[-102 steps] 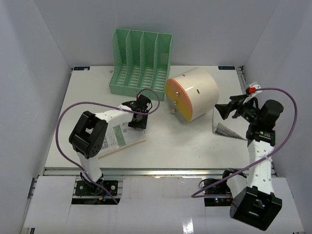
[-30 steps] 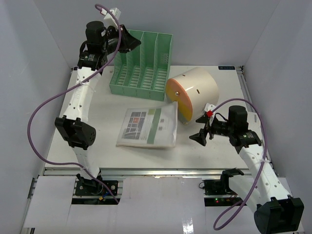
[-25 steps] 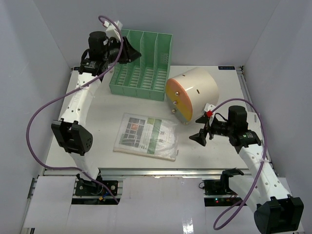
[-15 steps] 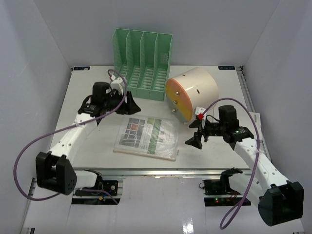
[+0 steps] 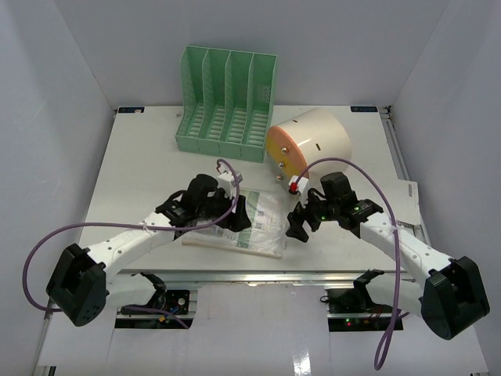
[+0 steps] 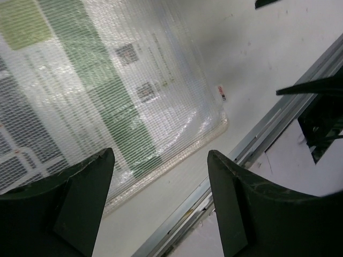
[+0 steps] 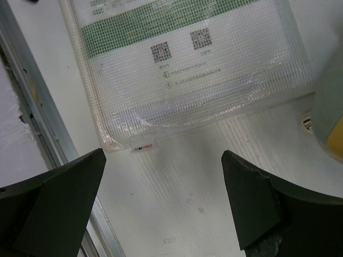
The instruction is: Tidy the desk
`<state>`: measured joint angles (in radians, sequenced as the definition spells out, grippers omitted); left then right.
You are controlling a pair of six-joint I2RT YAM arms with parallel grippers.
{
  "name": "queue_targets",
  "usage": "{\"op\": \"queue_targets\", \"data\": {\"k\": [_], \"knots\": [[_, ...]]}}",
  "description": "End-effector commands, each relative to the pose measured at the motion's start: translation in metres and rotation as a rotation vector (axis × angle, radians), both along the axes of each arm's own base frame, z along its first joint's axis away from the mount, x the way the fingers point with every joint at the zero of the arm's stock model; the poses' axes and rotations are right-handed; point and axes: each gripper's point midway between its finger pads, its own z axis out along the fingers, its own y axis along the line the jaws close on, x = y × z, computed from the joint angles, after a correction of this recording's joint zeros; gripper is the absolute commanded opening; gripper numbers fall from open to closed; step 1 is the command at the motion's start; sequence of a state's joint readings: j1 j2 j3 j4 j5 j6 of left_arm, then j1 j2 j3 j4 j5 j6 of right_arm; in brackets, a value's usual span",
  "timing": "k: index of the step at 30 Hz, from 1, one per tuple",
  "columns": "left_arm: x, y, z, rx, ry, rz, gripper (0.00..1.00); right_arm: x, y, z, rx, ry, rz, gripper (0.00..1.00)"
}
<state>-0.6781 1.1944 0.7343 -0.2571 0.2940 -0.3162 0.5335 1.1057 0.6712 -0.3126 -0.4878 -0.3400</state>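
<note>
The tabletop, enclosed by white walls, carries everything. A mesh document pouch lies flat on its near-middle part, with one corner close to the front rail. Beyond the pouch stands the green file rack. Beyond the pouch and to its right rests the cream drum box.

The left pincer is held above the pouch, jaws apart and nothing between them. The right pincer is held just off the pouch's right-hand corner, jaws likewise apart and empty. The pouch is gripped by neither.

The step in hand is judged to be the pick-up of the pouch, presumably for filing in the rack. Because the pouch is thin and flat, an edge should first be raised or drawn toward the rail so that one jaw can be passed beneath. A straight descent would probably only press it down.
</note>
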Motion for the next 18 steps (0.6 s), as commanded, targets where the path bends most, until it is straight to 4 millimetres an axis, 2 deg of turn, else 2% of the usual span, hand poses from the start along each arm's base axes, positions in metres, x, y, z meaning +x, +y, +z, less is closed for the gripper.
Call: {"op": "queue_targets", "data": {"k": [1, 4, 8, 12, 18], "knots": [[-0.006, -0.021, -0.006, 0.075, -0.211, -0.111, 0.89, 0.011, 0.004, 0.027, 0.031, -0.122, 0.013, 0.93], [-0.033, -0.041, -0.017, 0.139, -0.417, -0.348, 0.91, -0.006, -0.003, 0.052, 0.114, -0.254, 0.180, 0.91], [-0.050, -0.056, -0.028, 0.158, -0.597, -0.584, 0.90, -0.003, -0.023, 0.065, 0.157, -0.353, 0.169, 0.90], [-0.052, -0.066, -0.048, 0.209, -0.666, -0.728, 0.88, 0.001, -0.034, 0.071, 0.186, -0.373, 0.139, 0.90], [-0.040, -0.068, -0.076, 0.328, -0.736, -0.798, 0.86, 0.003, -0.044, 0.079, 0.207, -0.399, 0.103, 0.90]]}}
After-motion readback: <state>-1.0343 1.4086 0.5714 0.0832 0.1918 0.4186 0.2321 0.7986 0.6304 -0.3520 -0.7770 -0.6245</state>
